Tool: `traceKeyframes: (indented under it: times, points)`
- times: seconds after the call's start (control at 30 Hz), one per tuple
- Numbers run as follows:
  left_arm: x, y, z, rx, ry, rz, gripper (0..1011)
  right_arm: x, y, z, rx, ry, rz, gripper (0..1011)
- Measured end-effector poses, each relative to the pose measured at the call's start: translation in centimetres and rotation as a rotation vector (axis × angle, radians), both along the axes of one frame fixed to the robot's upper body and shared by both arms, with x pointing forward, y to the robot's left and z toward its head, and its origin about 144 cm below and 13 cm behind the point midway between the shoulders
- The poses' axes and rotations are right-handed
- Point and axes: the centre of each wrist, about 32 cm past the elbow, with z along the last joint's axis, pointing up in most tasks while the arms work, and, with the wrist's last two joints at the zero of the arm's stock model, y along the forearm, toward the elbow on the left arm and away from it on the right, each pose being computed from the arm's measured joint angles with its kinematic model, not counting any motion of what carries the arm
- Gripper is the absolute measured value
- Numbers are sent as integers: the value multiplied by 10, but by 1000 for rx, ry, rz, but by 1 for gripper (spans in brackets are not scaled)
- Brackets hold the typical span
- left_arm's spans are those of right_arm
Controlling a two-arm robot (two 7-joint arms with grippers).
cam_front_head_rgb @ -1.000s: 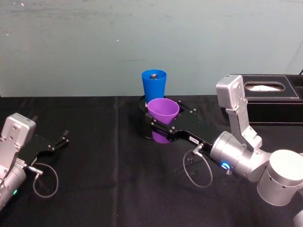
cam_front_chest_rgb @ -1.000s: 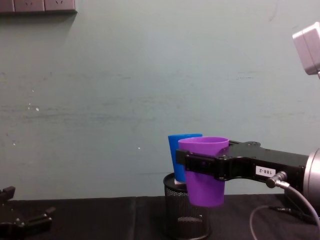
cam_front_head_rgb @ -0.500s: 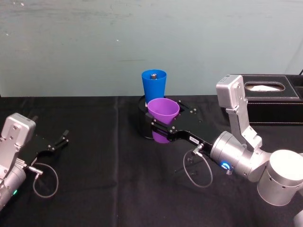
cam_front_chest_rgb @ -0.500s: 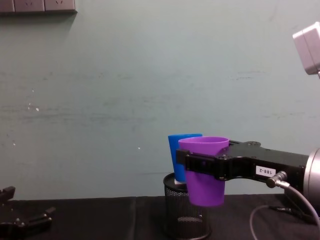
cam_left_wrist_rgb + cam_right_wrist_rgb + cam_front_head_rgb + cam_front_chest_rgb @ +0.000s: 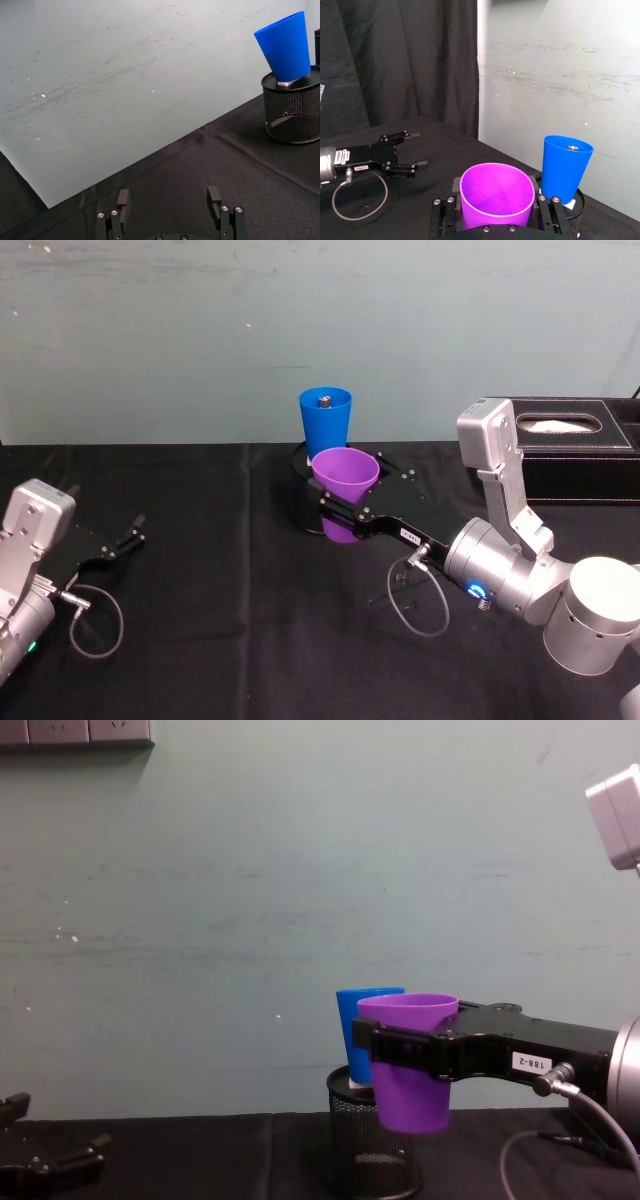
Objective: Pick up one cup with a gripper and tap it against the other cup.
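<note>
Head view: blue cup, behind purple cup, holds small grey object.

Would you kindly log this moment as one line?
right gripper: shut on purple cup, aloft | blue cup: upright atop mesh holder, behind purple cup | left gripper: open, parked left

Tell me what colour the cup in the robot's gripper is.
The cup is purple; the right wrist view shows it best.

In the chest view the purple cup covers most of the blue cup; whether they touch cannot be told. The small grey thing in the blue cup's mouth is too small to identify.
</note>
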Motion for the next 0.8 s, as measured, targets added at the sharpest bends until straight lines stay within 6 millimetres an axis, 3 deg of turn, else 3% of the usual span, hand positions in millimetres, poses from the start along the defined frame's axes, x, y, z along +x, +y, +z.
traceKeyframes:
  times: [0.8]
  points:
    - [0, 0, 0, 0, 0, 0, 1000, 0, 0, 0, 0, 0, 0, 747]
